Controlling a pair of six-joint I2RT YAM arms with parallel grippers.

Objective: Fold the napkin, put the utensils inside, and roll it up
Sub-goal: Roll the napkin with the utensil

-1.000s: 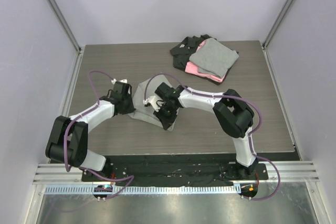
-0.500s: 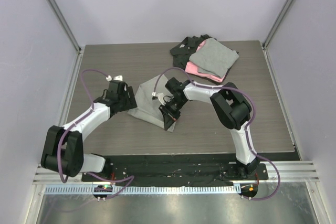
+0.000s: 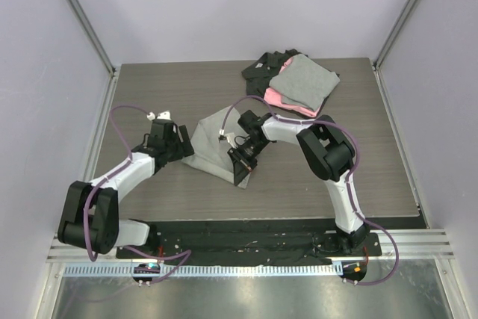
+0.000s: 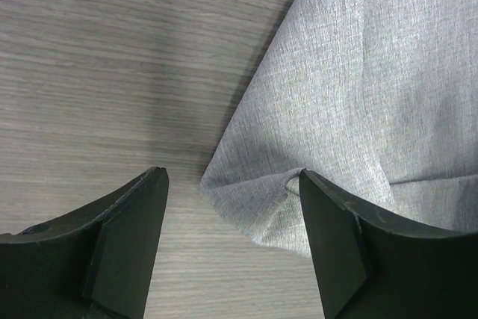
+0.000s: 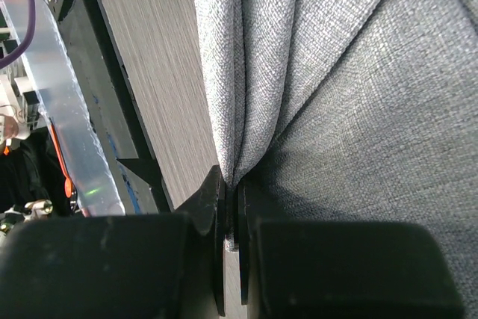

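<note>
Top external view for reference. Locate napkin (image 3: pixel 211 146) on table (image 3: pixel 314 184), left of centre, between both grippers, folded to a rough triangle. Note long axis running diagonally from far edge toward near right, ending at right gripper (image 3: pixel 240 171). Confirm in right wrist view: jaws pinched tight on a bunched fold of cloth at that near corner. Find left gripper (image 3: pixel 183 151) just beside napkin's left edge, jaws spread wide, gripping nothing. In left wrist view, see a loose corner lying flat on wood between fingers (image 4: pixel 127 237), closer to the right-hand one. Treat left arm as nearer to that free corner; reach forward and slightly rightward for cloth. Expect no utensils in any view. Disregard cloth stack (image 3: pixel 295 84) at far right, well apart. Found no legible brand, label or writing.
</note>
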